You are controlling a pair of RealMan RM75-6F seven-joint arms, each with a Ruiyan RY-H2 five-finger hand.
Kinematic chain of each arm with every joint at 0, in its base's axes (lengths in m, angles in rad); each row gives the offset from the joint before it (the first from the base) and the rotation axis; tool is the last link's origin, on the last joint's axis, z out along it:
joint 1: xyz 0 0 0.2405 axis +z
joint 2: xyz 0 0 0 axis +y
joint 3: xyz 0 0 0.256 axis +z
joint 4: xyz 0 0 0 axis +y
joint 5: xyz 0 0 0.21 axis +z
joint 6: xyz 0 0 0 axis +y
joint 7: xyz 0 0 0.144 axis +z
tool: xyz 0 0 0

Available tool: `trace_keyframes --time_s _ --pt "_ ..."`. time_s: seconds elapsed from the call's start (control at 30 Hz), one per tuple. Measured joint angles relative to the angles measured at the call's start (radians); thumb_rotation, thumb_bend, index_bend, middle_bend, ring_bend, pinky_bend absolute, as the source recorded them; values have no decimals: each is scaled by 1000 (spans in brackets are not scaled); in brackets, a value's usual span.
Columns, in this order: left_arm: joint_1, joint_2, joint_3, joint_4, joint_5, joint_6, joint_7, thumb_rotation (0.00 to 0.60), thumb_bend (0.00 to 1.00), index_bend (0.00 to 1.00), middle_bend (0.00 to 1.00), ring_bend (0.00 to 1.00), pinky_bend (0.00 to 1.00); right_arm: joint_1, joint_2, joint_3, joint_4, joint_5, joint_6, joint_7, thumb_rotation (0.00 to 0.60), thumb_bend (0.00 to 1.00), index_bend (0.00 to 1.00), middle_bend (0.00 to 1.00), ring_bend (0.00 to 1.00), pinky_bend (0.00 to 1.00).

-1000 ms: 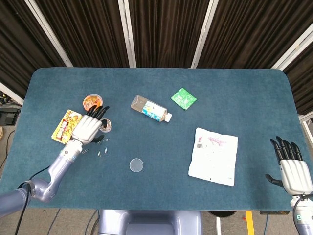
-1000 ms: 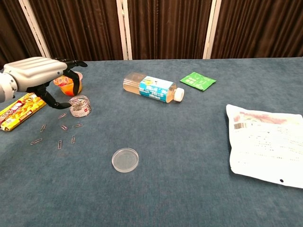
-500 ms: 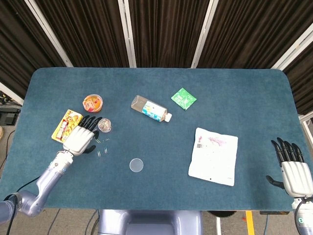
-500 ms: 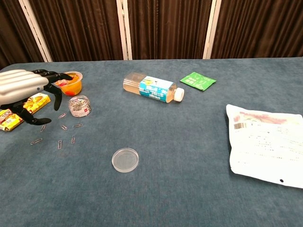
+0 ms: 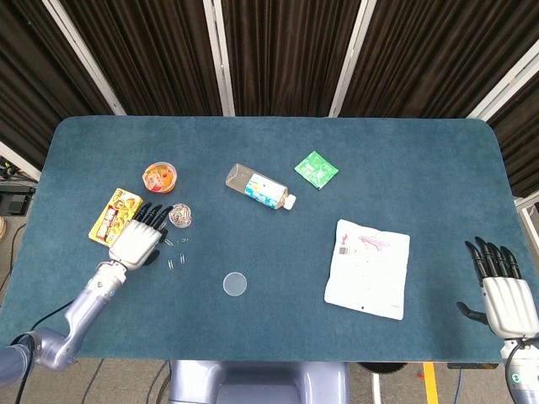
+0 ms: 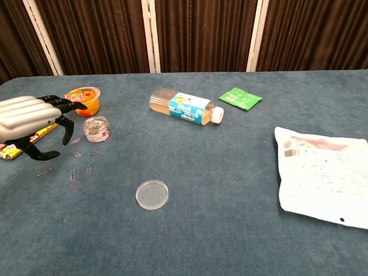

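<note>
the left hand (image 5: 135, 241) hovers palm-down over the left part of the blue table (image 5: 404, 160), holding nothing, its dark fingers (image 6: 64, 105) spread and slightly bent. just ahead of the fingertips stands a small clear tub of paper clips (image 6: 96, 128), upright and uncovered, close to the fingers but not touched by them. loose paper clips (image 6: 73, 174) lie scattered on the cloth under and just to the right of the hand. the tub's round clear lid (image 6: 152, 194) lies flat nearer the table's front edge, well apart from the hand. a yellow snack packet (image 5: 110, 215) lies partly under the hand on its left side, and an orange jelly cup (image 6: 84, 99) stands just beyond the fingertips.

the right hand (image 5: 504, 288) shows only in the head view, at the table's right front corner, holding nothing, fingers straight and apart. nearest to it lies a white mailer bag (image 5: 368, 267), not touching.

a bottle (image 6: 184, 107) lies on its side near the middle, with a green sachet (image 6: 240, 98) beyond it.
</note>
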Motion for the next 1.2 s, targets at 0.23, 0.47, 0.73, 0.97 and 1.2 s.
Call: trace_keyframes --time_s 0.23,0.47,0.73,0.97,1.2 --pt "10 -11 3 21 -4 4 11 600 334 475 0 0 0 1 1 0 5 4 -5 7 600 0 0 0 0 0" --pt "9 -31 -1 47 -12 -1 41 600 327 456 0 0 0 -2 3 -2 2 -2 0 7 600 0 0 0 0 0" --pt "-10 -56 -21 69 -29 -21 71 600 326 416 0 0 0 4 3 -3 1 1 -12 7 600 0 0 0 0 0" --pt "-25 -78 -28 84 -39 -39 99 600 326 416 0 0 0 6 8 -6 0 -2 -20 18 600 0 0 0 0 0" --pt "-32 -96 -25 94 -40 -44 137 600 320 427 0 0 0 6 11 -6 1 1 -24 24 600 0 0 0 0 0"
